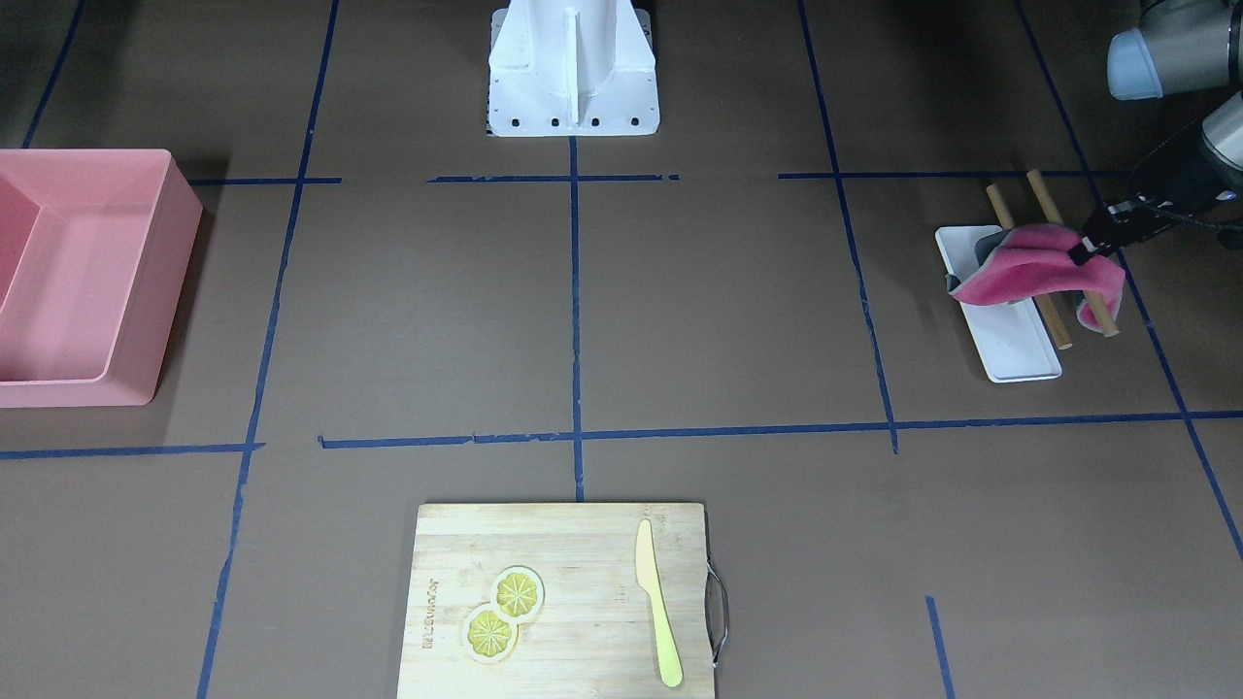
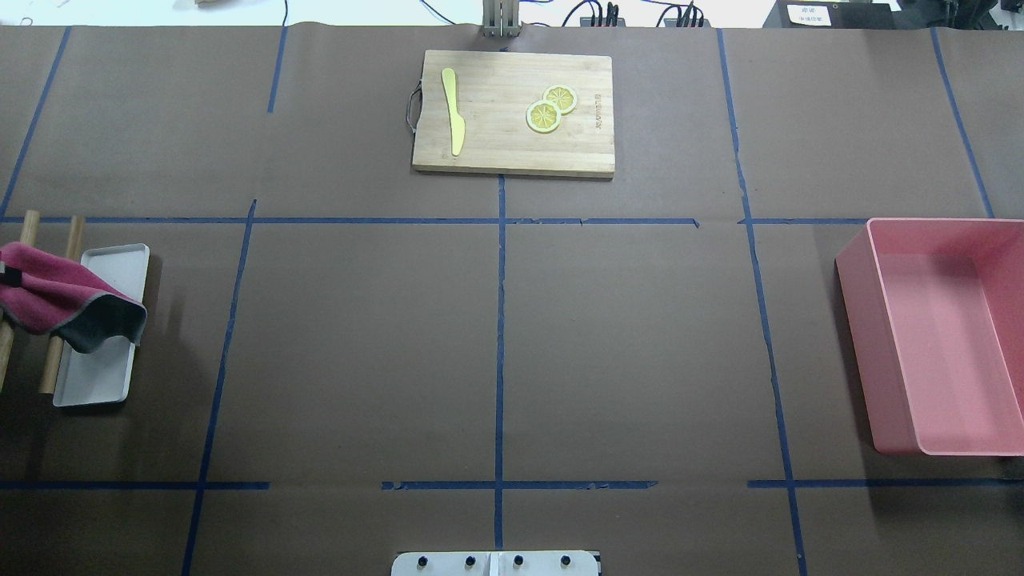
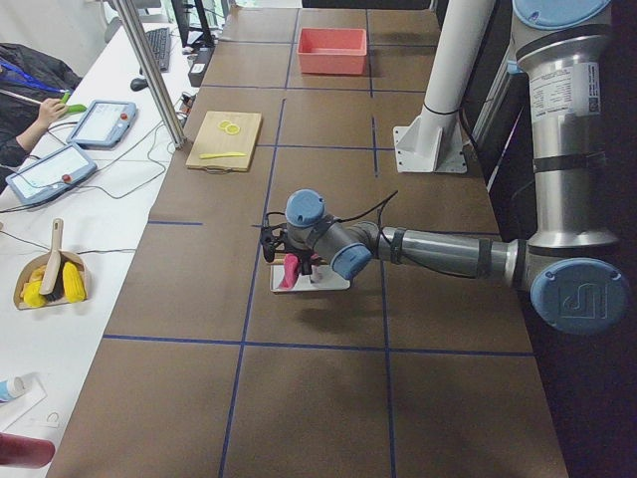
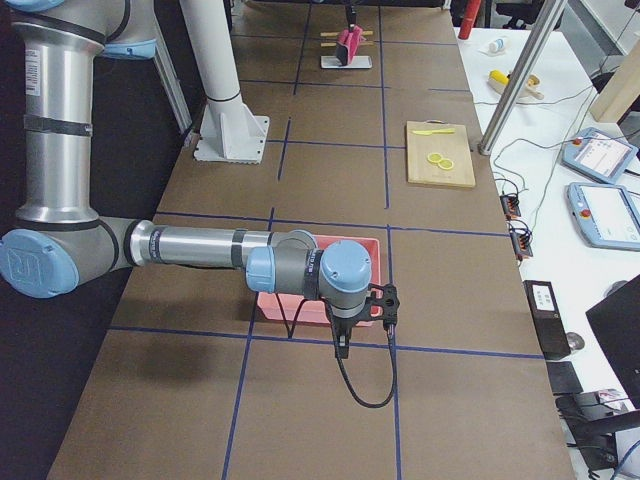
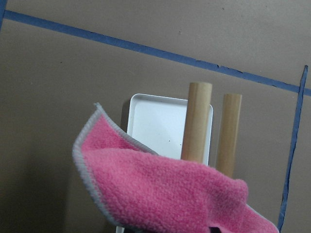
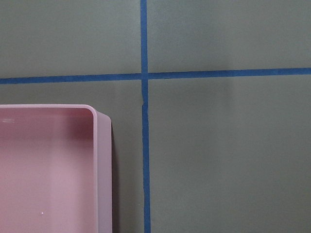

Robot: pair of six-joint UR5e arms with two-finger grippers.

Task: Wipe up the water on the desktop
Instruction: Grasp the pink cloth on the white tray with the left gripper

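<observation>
Left end effector [image 1: 1086, 250] is closing on a pink microfiber cloth [image 1: 1020, 274] at the brown tabletop's [image 1: 719, 320] left end. The cloth looks like it's hanging over a white tray [image 1: 1015, 349] and two wooden dowels [image 1: 1048, 199]. The bamboo cutting board [image 1: 544, 544] has a logo, too small to read. The right end effector [image 4: 341, 348] only shows in the right side view, near the pink bin [image 6: 48, 165]. Can't tell if it's clenched.
</observation>
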